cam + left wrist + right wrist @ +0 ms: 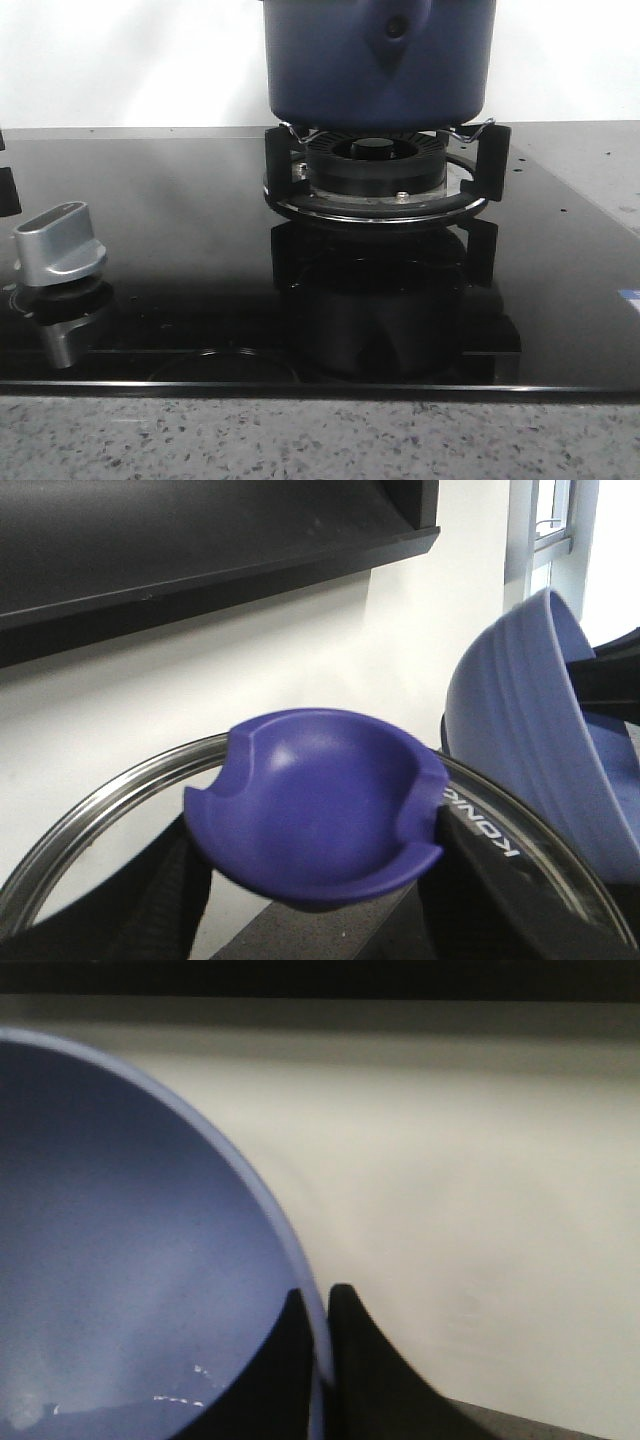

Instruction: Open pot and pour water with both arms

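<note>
Blue bowl (130,1260) rim between right jaws, seemingly.

On my front view the pot (378,62) sat on the burner grate (385,170), blocking the middle of the glass hob (200,250). I saw bare glass either side, save the silver knob (60,243) standing near the left edge. Between knob and grate there was passing room.

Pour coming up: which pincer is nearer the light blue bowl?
Right. The right pincer clamps the bowl at its rim, a finger on each side. The left pincer holds the lid knob, with the bowl beside it.
</note>
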`<move>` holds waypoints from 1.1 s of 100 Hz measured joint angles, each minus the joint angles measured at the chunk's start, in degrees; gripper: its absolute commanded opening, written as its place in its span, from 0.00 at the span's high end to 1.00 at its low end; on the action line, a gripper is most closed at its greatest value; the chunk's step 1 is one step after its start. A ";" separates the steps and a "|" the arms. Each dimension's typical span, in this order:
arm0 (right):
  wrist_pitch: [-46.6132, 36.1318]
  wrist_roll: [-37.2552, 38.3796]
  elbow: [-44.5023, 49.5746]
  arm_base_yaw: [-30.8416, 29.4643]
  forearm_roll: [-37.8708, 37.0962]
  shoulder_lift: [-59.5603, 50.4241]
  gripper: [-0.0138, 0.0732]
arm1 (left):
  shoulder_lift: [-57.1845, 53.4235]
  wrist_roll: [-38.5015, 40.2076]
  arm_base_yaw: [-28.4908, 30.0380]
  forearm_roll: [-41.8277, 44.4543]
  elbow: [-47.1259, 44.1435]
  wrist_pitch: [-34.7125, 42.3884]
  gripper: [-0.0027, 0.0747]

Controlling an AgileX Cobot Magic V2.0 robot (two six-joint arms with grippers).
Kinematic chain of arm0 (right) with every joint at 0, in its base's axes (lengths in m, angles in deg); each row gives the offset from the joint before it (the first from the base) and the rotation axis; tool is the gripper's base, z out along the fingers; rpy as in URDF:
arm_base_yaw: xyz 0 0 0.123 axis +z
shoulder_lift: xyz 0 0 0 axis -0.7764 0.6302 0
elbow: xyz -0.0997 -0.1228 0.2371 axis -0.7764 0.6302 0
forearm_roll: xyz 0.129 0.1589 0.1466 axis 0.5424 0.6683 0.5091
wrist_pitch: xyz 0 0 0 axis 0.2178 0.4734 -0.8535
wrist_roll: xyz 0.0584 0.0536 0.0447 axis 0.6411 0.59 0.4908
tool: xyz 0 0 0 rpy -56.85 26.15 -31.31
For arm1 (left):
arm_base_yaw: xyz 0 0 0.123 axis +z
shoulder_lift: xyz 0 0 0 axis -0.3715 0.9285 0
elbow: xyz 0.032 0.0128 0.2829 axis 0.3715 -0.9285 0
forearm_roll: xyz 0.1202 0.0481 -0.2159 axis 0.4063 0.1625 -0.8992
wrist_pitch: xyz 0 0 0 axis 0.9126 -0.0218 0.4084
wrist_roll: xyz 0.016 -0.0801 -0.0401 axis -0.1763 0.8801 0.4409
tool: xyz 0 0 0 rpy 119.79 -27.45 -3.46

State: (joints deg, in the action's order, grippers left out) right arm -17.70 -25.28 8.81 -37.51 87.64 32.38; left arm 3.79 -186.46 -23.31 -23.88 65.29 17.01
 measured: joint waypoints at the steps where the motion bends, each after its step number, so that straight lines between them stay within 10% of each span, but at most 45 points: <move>1: -0.16 0.00 0.12 0.00 -0.09 0.00 0.90 | 0.00 0.00 0.00 0.00 0.00 0.00 0.55; 51: -4.20 -0.24 1.16 0.00 -0.29 0.00 0.91 | 0.00 0.00 0.00 -0.11 0.00 0.00 0.55; 110: -42.53 -0.32 13.45 0.00 -3.14 4.45 0.91 | 0.00 0.00 0.00 -0.11 0.00 0.00 0.55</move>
State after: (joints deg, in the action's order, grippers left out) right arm -60.23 -25.61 22.26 -37.51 84.49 36.83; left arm 3.79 -186.46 -23.31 -23.98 65.29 17.01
